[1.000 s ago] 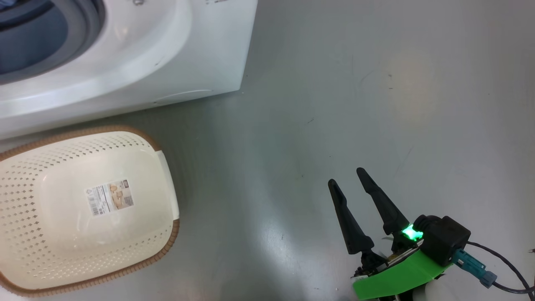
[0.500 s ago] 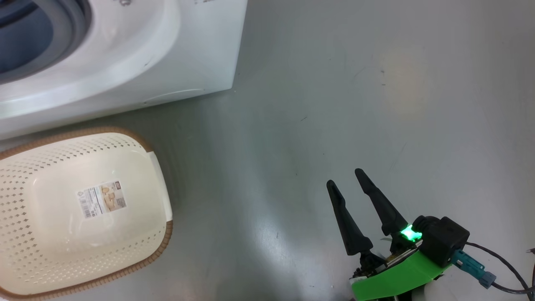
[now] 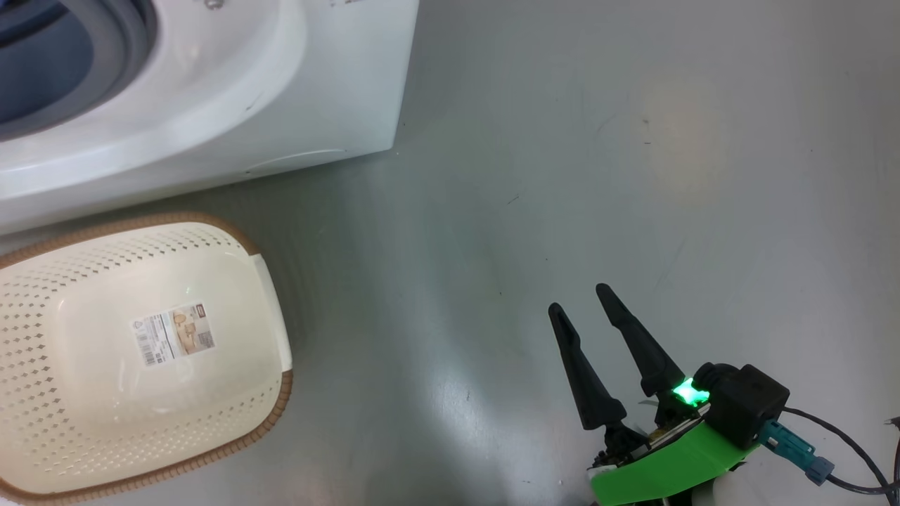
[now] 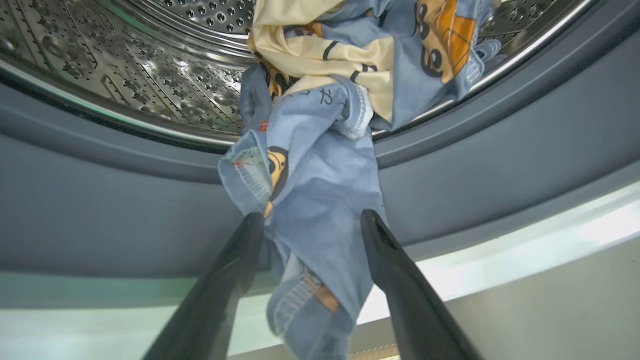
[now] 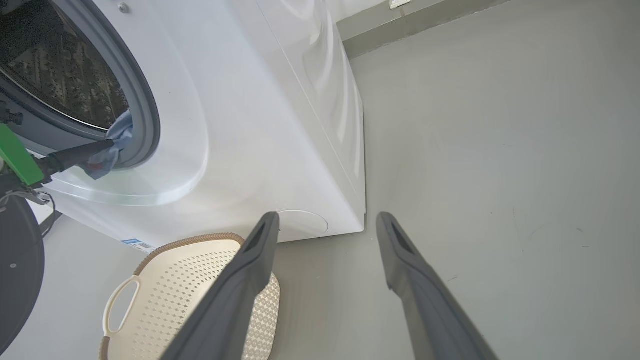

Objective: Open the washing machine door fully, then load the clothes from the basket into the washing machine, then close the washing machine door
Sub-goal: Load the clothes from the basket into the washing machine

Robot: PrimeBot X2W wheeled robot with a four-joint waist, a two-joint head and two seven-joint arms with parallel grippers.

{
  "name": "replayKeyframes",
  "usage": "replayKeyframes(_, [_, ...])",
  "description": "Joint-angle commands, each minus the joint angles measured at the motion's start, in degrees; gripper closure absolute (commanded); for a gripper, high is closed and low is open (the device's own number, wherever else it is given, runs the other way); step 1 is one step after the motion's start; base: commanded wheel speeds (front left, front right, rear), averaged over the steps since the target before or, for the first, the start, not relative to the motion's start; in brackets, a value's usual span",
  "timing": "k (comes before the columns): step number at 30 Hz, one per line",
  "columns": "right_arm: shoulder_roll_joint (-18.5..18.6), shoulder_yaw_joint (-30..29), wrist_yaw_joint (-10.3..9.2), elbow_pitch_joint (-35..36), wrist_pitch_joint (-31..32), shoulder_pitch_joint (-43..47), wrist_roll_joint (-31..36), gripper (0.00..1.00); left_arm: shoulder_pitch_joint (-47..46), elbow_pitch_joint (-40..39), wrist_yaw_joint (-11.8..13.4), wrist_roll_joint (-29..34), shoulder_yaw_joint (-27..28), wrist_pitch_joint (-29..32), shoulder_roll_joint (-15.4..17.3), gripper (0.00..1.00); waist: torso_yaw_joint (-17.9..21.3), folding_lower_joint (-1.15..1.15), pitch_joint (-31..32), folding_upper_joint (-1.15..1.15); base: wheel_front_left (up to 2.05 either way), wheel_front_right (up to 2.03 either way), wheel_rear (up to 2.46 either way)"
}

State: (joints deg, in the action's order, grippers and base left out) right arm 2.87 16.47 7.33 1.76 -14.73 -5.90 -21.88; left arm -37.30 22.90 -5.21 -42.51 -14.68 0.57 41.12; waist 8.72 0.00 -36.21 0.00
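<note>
**Washing machine** (image 3: 211, 105): white, far left in the head view. Its mouth stands open and faces the near side.

**Floor** (image 3: 562, 176): grey, shiny.

**Basket** (image 3: 84, 267): on the floor just near of the machine, apart from it. It sits open side up, with its long axis running left to right. No cloth is in it, and the label sticker (image 3: 174, 334) on its bottom is bare.

**Clothes** (image 4: 320, 190): a blue, cream and orange bundle in the steel drum (image 4: 150, 75). One blue tail hangs out over the grey rubber ring (image 4: 100, 210). The tail's long axis runs from the drum outward and down, and its free end points at the floor.

**Left claw** (image 4: 310, 215): at the machine's mouth, fingers spread wide. The tail hangs between them and does not appear to be pinched.

**Right claw** (image 3: 579, 297): low over bare floor, well right of the basket, spread and holding nothing.

**Change over the last second:** the whole head picture has slid slightly left, machine and basket together. That is a camera shift. Neither object has moved, and both claws stay wide.

**Judgement:** loading looks nearly done. The tail likely has to go past the ring before the door can be closed.
</note>
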Motion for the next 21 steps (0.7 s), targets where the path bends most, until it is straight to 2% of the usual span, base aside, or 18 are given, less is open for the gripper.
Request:
replayKeyframes(1, [0.0, 1.8, 0.16, 1.1, -0.3, 1.0, -0.7, 0.00, -1.3, -0.4, 0.4, 0.1, 2.0, 0.5, 3.7, 0.00, 0.0, 0.00, 0.0, 0.00, 0.00, 0.00, 0.00])
replayKeyframes(7, [0.0, 1.8, 0.16, 1.1, -0.3, 1.1, -0.8, 0.00, -1.8, 0.5, -0.2, -0.4, 0.1, 3.7, 3.6, 0.00, 0.3, 0.00, -0.2, 0.00, 0.00, 0.00, 0.00])
replayKeyframes(8, [0.0, 1.8, 0.16, 1.1, -0.3, 1.1, -0.8, 0.00, -1.9, 0.5, -0.3, -0.4, -0.2, 4.0, 3.7, 0.18, 0.3, 0.00, -0.2, 0.00, 0.00, 0.00, 0.00])
replayKeyframes(9, [0.0, 1.8, 0.16, 1.1, -0.3, 1.1, -0.8, 0.00, -2.0, 0.3, -0.5, -0.3, -0.4, 4.1, 3.7, 0.51, 0.4, 0.00, -0.2, 0.00, 0.00, 0.00, 0.00])
replayKeyframes(10, [0.0, 1.9, 0.16, 1.1, -0.3, 1.1, -0.8, 0.00, -2.0, 0.0, -0.6, -0.2, -0.7, 3.9, 3.8, 0.94, 0.5, 0.00, -0.2, 0.00, 0.00, 0.00, 0.00])
replayKeyframes(11, [0.0, 1.9, 0.16, 1.1, -0.3, 1.1, -0.9, 0.00, -2.1, -0.3, -0.7, 0.0, -1.1, 3.9, 3.8, 1.00, 0.5, 0.00, -0.2, 0.00, 0.00, 0.00, 0.00])
replayKeyframes(16, [0.0, 2.0, 0.16, 1.0, -0.3, 1.2, -0.9, 0.00, -2.5, -3.1, -1.3, 1.2, -3.1, 2.6, 3.5, 1.00, 0.6, 0.00, 0.2, 0.00, 0.00, 0.00, 0.00])
replayKeyframes(21, [0.0, 2.3, 0.16, 0.7, -0.3, 1.1, -1.1, 0.00, -4.0, -6.8, -1.1, 3.3, -3.6, -1.3, 2.5, 1.00, 0.8, 0.00, 0.8, 0.00, 0.00, 0.00, 0.00])
